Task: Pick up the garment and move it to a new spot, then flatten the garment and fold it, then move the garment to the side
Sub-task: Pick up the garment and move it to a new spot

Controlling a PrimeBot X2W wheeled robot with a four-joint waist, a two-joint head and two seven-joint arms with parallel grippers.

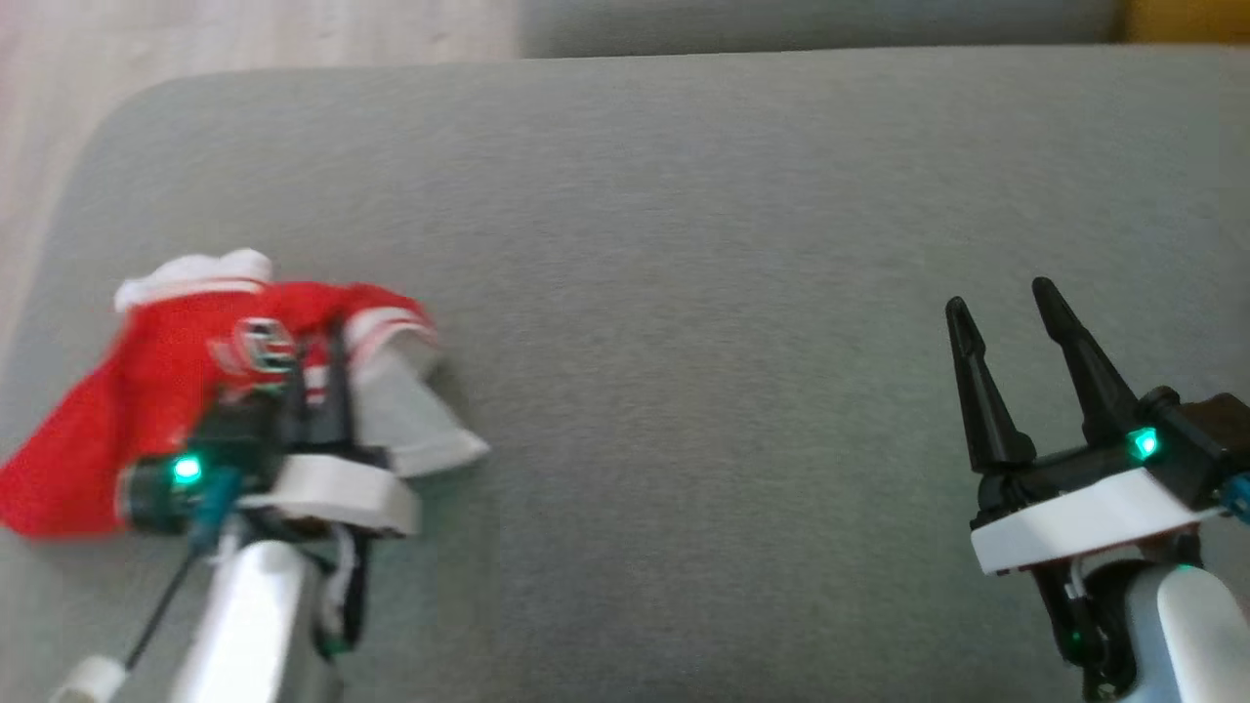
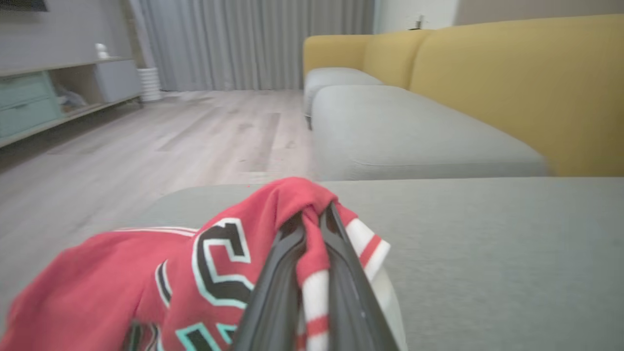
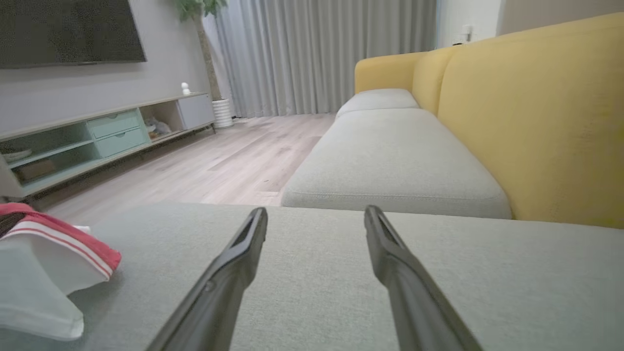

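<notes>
The garment (image 1: pixel 186 381), a red jersey with white trim and black-and-teal lettering, sits bunched at about 8 o'clock in my head view, close to the left edge of the grey seat cushion (image 1: pixel 684 244). A white flap trails off the heap toward 4 o'clock. My left gripper (image 2: pixel 317 214) is pinching it. In the left wrist view the two dark fingers are pressed nearly together on a fold of red cloth with a red-and-white striped band. That fold stands higher than the rest, which sags away toward 8 o'clock. The head view is blurred there, so I cannot tell whether the lower part rests on the cushion.

My right gripper (image 1: pixel 1001 298) is at 4 o'clock in the head view, well apart from the jersey. Its fingers are spread wide with only bare cushion between them. In the right wrist view a corner of the jersey shows at 8 o'clock.

Past the cushion, at 12 o'clock, lies a second grey cushion (image 2: pixel 414 131) against a yellow backrest (image 2: pixel 512 87). Pale wooden floor (image 3: pixel 234 161) runs toward 11 o'clock to grey curtains (image 3: pixel 317 53) and a low cabinet (image 3: pixel 97 136).
</notes>
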